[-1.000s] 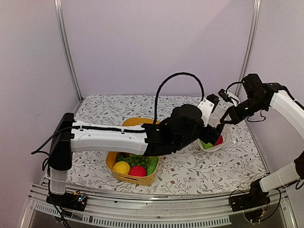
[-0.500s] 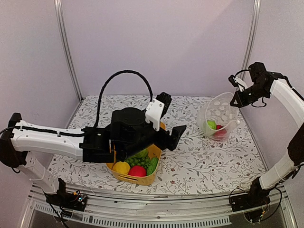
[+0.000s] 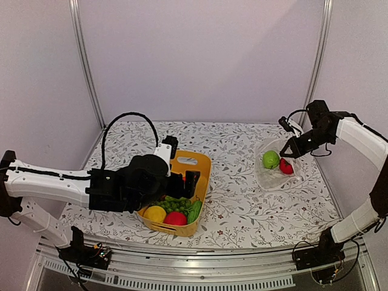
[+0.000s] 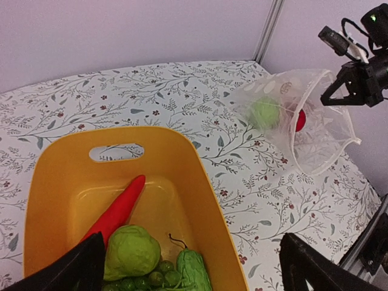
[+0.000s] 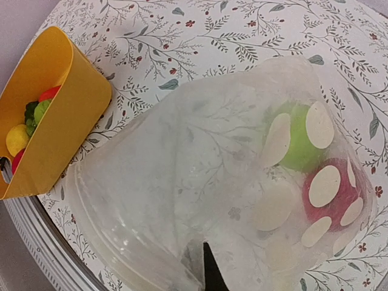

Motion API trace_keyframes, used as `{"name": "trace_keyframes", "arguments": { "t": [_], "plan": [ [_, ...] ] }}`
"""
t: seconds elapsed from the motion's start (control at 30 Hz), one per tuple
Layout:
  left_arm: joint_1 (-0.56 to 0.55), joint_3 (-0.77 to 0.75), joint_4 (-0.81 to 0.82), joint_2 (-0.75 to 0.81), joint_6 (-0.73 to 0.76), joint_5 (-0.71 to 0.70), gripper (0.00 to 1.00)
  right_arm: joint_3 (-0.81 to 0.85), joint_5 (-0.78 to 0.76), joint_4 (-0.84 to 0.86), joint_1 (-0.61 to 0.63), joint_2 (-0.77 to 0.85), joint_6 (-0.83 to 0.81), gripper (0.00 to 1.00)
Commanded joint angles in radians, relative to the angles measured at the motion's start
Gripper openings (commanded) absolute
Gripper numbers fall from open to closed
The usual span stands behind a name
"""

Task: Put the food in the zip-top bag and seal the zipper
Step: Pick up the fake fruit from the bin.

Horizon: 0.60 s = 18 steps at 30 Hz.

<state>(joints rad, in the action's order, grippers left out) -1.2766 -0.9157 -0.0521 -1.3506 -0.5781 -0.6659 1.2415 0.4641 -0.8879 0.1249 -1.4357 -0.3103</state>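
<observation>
The zip-top bag (image 3: 277, 170) is clear with white dots and rests at the right of the table. It holds a green fruit (image 3: 271, 159) and a red fruit (image 3: 286, 167). My right gripper (image 3: 295, 145) is shut on the bag's upper edge and holds it up. In the right wrist view the bag (image 5: 200, 182) fills the middle of the frame, with one dark fingertip (image 5: 209, 273) behind the plastic. My left gripper (image 3: 185, 180) is open and empty above the yellow basket (image 3: 200, 162). The basket holds a red chili (image 4: 118, 209), a leafy green ball (image 4: 130, 251), grapes (image 4: 151, 279), a yellow fruit (image 3: 154, 213) and a red fruit (image 3: 176, 218).
The table has a floral cloth (image 3: 242, 206). Metal posts (image 3: 85, 66) stand at the back corners before purple walls. A rail (image 3: 200, 270) runs along the near edge. The left arm's black cable (image 3: 121, 121) loops above the basket.
My left arm has drawn back from the bag to the left and now hangs over the basket. My right gripper has lowered the bag, which now rests lower with the fruits in it.
</observation>
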Motion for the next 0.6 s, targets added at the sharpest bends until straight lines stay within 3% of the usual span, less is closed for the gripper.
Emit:
{"name": "trace_keyframes", "arguments": {
  "t": [0.0,0.2,0.4,0.57],
  "plan": [
    [0.010,0.008,-0.074,-0.006,-0.036,-0.014,1.00,-0.035,0.077,0.044,0.019,0.063,0.006,0.00],
    [0.012,-0.077,-0.201,-0.013,0.012,-0.093,1.00,-0.064,0.125,0.026,0.019,0.098,-0.020,0.00],
    [0.027,-0.198,-0.462,-0.064,0.026,-0.203,1.00,-0.128,0.134,0.063,0.020,0.148,-0.038,0.00],
    [0.022,-0.214,-0.449,-0.091,0.114,-0.186,1.00,-0.162,0.142,0.091,0.019,0.172,-0.049,0.00]
  ]
}}
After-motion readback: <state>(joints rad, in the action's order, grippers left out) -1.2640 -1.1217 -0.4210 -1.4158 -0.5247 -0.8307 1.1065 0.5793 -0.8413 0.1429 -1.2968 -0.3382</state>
